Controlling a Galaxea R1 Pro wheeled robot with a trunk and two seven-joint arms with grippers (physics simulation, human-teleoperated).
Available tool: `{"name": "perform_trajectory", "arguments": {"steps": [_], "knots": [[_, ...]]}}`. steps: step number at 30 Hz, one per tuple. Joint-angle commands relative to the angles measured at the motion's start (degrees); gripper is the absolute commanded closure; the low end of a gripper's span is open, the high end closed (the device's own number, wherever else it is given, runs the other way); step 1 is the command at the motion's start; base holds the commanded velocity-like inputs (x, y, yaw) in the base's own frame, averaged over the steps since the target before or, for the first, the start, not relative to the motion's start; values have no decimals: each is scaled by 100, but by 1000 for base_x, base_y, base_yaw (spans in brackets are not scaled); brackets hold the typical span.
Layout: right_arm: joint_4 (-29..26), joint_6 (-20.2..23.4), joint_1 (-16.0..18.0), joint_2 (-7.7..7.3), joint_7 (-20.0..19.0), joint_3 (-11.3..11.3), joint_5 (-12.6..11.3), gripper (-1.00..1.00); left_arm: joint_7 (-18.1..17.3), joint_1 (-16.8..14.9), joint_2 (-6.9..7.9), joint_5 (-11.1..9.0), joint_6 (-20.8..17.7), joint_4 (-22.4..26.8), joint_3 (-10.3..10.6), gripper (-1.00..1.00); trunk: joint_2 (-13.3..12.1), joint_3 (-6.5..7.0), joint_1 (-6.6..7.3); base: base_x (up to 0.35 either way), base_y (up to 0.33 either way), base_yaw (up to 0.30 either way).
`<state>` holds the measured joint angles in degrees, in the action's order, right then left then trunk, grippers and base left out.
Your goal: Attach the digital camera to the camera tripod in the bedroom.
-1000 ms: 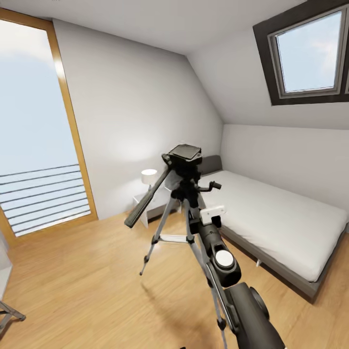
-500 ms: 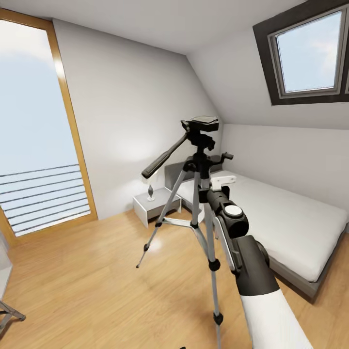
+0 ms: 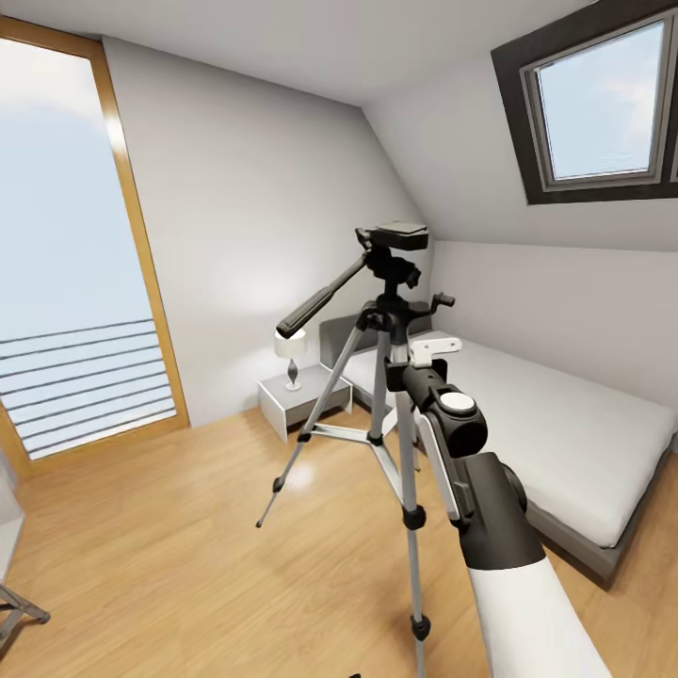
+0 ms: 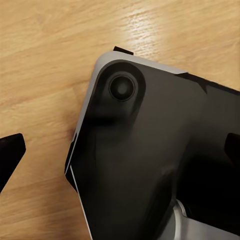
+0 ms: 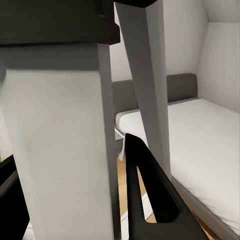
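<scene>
The camera tripod [image 3: 391,377] stands upright on the wood floor [image 3: 169,546] of the bedroom, its three silver legs spread and its black pan head at the top, level, with the long handle [image 3: 320,299] slanting down toward the tall window [image 3: 66,245]. The right arm [image 3: 471,490] reaches forward from the lower edge of the head view, and its right tool [image 3: 407,363] is up against the tripod just below the head, where the legs meet. In the right wrist view a silver tripod leg [image 5: 65,145] sits very close between the dark fingers [image 5: 150,195], so the tool looks clamped on that leg, though the contact itself is partly hidden. Behind the tripod are a white bed [image 3: 556,424] with a grey headboard, a small white nightstand [image 3: 299,400] and a lamp with a white drum shade [image 3: 291,347] on it. A skylight [image 3: 603,104] is set in the sloped ceiling. In the left wrist view a dark fingertip [image 4: 10,155] of the left tool hangs over the robot's black base [image 4: 150,155] and the wood floor; whether its fingers are apart or together cannot be told
</scene>
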<state>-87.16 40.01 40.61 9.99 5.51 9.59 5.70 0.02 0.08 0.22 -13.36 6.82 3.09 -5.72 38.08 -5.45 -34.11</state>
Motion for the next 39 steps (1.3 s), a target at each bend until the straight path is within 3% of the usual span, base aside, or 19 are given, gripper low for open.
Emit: {"name": "perform_trajectory", "arguments": {"steps": [1, 34, 39], "knots": [[-10, 41, 7, 1, 0, 8, 80, 100, 0, 1, -2, 9, 7, 8, -43, -100, 8, -9, -2, 0, 0, 0], [-24, 73, 8, 1, 4, 10, 137, 100, 2, 1, -3, 9, 11, 8, -43, -100, 8, -9, -2, 0, 0, 0], [-29, 294, 3, 1, 2, 21, 125, 100, 6, 1, -5, 9, 5, 8, -45, -100, 8, -9, -2, 0, -117, 0]]}}
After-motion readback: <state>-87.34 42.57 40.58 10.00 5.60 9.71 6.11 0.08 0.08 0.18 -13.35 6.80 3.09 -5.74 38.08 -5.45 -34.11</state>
